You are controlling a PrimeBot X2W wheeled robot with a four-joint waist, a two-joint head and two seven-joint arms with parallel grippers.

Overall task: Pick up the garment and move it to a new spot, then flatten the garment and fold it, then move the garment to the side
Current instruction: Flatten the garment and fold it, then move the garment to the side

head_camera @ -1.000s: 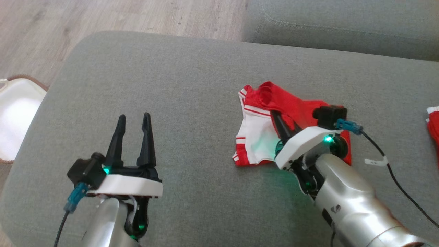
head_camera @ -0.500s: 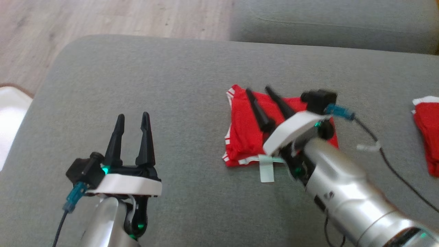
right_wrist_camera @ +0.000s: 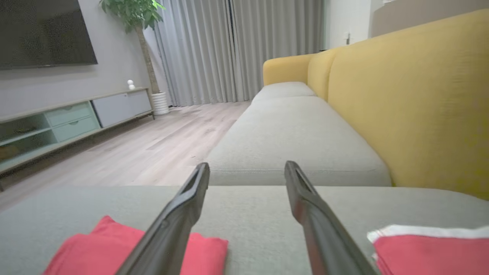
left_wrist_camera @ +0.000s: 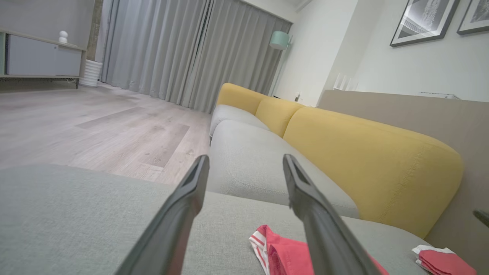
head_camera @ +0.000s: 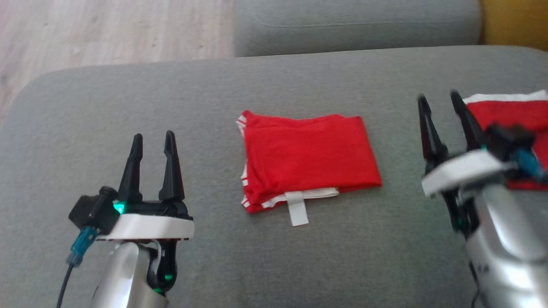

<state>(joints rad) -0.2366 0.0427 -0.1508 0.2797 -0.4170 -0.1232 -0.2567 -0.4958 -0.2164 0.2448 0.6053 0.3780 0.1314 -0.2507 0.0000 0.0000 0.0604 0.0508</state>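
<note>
Lying folded on the grey cushion (head_camera: 128, 98), the red garment (head_camera: 308, 160) sits between my left claw (head_camera: 153, 137) and right claw (head_camera: 439, 98), touching neither; both stand wide open, empty.

A home living room: sofa (right_wrist_camera: 420, 95), curtains (right_wrist_camera: 229, 49), seemingly a wall television (right_wrist_camera: 42, 30).

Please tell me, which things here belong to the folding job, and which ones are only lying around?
Belong to the job:
- folded red garment in the middle
- grey seat cushion under it
- left gripper and right gripper, both with jaws open

Probably only lying about:
- second red garment at the right edge
- yellow backrest
- wooden floor
</note>
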